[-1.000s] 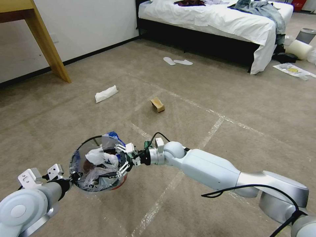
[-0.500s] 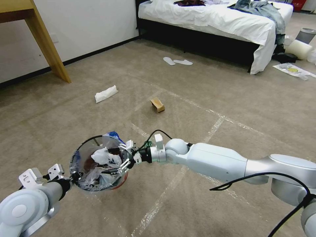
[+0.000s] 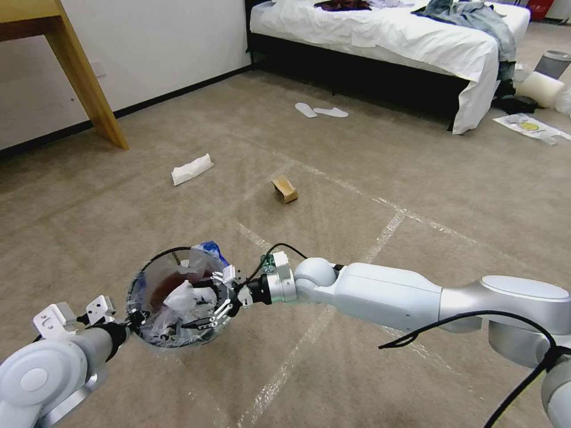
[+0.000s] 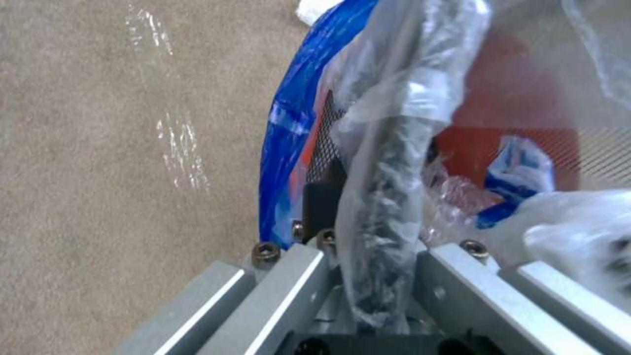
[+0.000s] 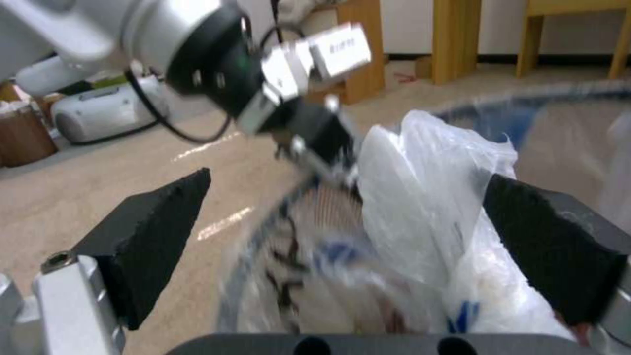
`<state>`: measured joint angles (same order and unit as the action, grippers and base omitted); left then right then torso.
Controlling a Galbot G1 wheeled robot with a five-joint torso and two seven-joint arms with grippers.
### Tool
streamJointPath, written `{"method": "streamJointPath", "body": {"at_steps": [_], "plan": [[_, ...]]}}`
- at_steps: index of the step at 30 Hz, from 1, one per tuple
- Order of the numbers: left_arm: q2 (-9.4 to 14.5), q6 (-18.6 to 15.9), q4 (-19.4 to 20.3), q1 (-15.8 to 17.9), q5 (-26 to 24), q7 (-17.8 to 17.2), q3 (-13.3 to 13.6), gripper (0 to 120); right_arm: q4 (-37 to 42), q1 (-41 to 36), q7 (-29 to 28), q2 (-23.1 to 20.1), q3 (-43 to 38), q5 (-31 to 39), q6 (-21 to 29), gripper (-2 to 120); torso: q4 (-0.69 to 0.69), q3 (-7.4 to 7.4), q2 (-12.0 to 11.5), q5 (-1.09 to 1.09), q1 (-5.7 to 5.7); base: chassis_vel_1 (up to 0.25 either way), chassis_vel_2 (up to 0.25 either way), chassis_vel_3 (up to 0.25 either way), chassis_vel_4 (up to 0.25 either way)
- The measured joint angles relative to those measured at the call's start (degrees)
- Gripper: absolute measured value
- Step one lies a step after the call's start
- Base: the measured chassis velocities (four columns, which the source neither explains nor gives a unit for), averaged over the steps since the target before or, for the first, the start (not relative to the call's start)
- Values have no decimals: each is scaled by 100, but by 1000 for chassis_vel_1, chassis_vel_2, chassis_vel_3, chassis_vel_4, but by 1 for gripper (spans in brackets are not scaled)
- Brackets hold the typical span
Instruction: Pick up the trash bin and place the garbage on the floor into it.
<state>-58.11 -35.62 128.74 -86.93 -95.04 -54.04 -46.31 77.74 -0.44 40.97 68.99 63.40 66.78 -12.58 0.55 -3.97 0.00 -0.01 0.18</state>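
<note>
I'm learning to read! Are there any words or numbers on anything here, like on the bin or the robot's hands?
No text can be read here.
Left gripper: a white label above it carries dark print, too blurred to read.
Bin: no words on the rim or liner.
Brown carton on the floor: no readable print.
Flat packet by the bed: a yellow mark, too small to read.
Right gripper, open over the bin: no text.

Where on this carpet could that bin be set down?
Bare floor spreads right of the brown carton, toward the bed. It is crowded at the trash bin, with left gripper on its rim and right gripper over it.
</note>
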Motion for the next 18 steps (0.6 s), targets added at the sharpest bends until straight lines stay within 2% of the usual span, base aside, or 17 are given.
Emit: {"method": "streamJointPath", "body": {"at_steps": [6,9,11,18], "plan": [[7,-1,-72,26,8,-24,2,0,266,164,56,17,94,107,20,100,0,0,0,0,0,0,0,0,0],[4,-1,-77,43,9,-25,19,0,328,216,-74,10,137,-12,22,100,1,0,0,1,0,0,0,0,0],[-2,-1,-82,40,12,-26,33,0,286,395,-183,21,173,-367,37,100,1,-1,0,1,0,0,0,0,0],[4,-1,-85,37,15,-26,26,0,193,730,-140,85,165,-681,92,100,1,0,0,0,0,0,0,0,0]]}}
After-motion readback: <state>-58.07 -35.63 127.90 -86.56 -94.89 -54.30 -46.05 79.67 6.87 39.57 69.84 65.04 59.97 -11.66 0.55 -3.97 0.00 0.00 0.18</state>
